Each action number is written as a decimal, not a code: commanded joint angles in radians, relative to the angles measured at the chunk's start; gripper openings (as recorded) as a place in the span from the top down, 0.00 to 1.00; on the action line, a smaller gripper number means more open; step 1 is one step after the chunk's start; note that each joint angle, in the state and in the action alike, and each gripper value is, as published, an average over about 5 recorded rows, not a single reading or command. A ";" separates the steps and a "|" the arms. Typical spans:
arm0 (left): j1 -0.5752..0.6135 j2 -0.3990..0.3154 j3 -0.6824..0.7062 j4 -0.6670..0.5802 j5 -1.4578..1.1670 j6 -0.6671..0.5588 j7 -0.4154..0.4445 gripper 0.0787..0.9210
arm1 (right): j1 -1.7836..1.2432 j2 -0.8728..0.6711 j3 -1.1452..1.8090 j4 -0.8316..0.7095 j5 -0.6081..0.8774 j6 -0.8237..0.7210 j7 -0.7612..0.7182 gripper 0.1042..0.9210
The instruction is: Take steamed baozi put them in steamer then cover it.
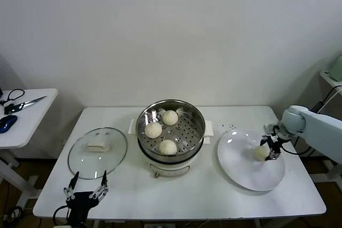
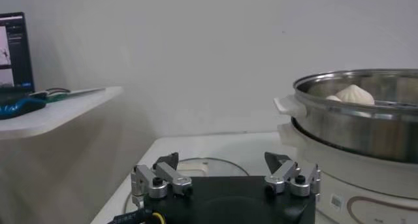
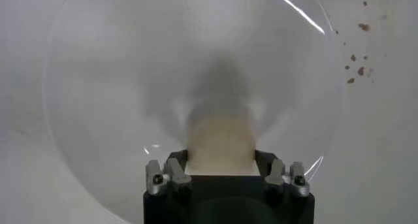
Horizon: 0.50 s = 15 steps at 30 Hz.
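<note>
The steamer (image 1: 199, 134) stands at mid-table with three baozi (image 1: 170, 117) on its perforated tray; its steel wall (image 2: 366, 124) and one bun top (image 2: 356, 95) show in the left wrist view. A further baozi (image 1: 261, 153) lies on the white plate (image 1: 243, 166). My right gripper (image 1: 270, 148) is down on it, and the bun (image 3: 221, 140) fills the gap between the jaws (image 3: 221, 163). The glass cover (image 1: 97, 152) lies flat left of the steamer. My left gripper (image 1: 85, 185) waits open at the front edge just before the cover (image 2: 202, 166), holding nothing (image 2: 225, 163).
A white side table (image 1: 32, 126) on the left holds scissors (image 1: 24, 102) and a blue mouse (image 1: 6, 123). Small dark specks (image 1: 231, 127) lie on the table behind the plate. The plate sits near the table's right end.
</note>
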 commanded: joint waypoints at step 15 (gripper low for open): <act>-0.002 0.001 0.002 -0.014 0.003 0.006 0.001 0.12 | 0.991 0.158 -0.607 0.343 0.549 -0.064 -0.127 0.31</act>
